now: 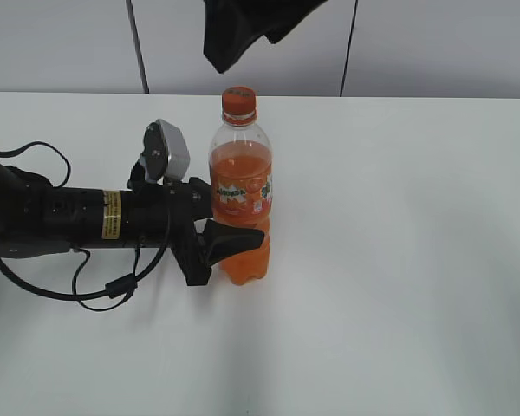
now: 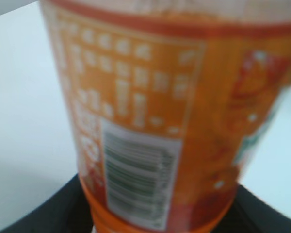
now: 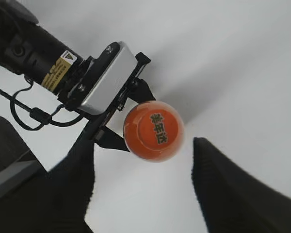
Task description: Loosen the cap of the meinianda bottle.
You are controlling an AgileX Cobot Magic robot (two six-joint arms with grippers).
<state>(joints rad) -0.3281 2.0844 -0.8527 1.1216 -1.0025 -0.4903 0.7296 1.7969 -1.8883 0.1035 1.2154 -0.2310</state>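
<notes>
Near the table's middle we list one meinianda bottle (image 1: 240,204), standing upright on the white table (image 1: 399,260), clear plastic, roughly two-thirds full of orange drink, with an orange-green label band around its middle. Item two, the cap (image 1: 239,98): small, orange, ribbed, seated on the neck above an orange ring; from above it shows a printed mark on top (image 3: 154,130). We judge the bottle moderately heavy from its liquid, its walls thin and likely to yield under a hard squeeze, its smooth plastic slippery; the body is best held low and firm, at or below the label, and the cap taken by its ribbed sides, where the ridges give purchase. Item three, the left gripper (image 1: 230,238): reaching in level from the left, its dark fingers clasp the bottle's lower body just under the label, steadying it. Item four, the right gripper (image 3: 143,182): poised above the cap, its two dark fingers (image 3: 223,189) stand spread wide to either side of the cap without touching it, holding nothing. We judge the cap still needs gripping and twisting. Item five: grey wall panels (image 1: 433,43) behind.
</notes>
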